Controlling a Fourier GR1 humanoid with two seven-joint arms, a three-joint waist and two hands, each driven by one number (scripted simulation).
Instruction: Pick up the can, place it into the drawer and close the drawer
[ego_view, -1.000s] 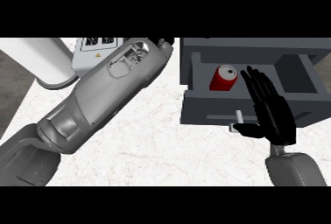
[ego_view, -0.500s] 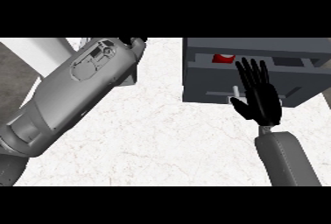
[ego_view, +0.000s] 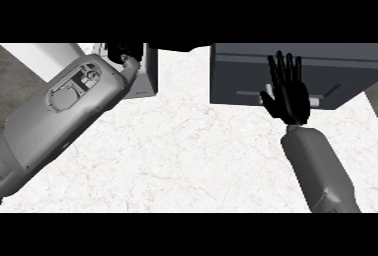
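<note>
A dark grey drawer (ego_view: 295, 75) sits at the worktop's (ego_view: 192, 150) far right corner. The right hand (ego_view: 289, 95), fingers straight and slightly spread, presses flat on its front. The can is hidden, presumably inside. The left hand (ego_view: 124, 51) shows at the far edge, fingers unclear. An off-centre push might jam the drawer.

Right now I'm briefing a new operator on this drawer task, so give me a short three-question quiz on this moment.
1. True or false: the red can shows inside the drawer.
2. The right hand lies with straight fingers against: A) the drawer front, B) the counter, C) the left forearm.
3. Fill in: the left hand shows at the view's upper ____ edge.

Key
1. False; no can shows, and no open compartment either.
2. A; it covers part of the pale handle.
3. Left; whether its fingers are open or curled cannot be told.
</note>
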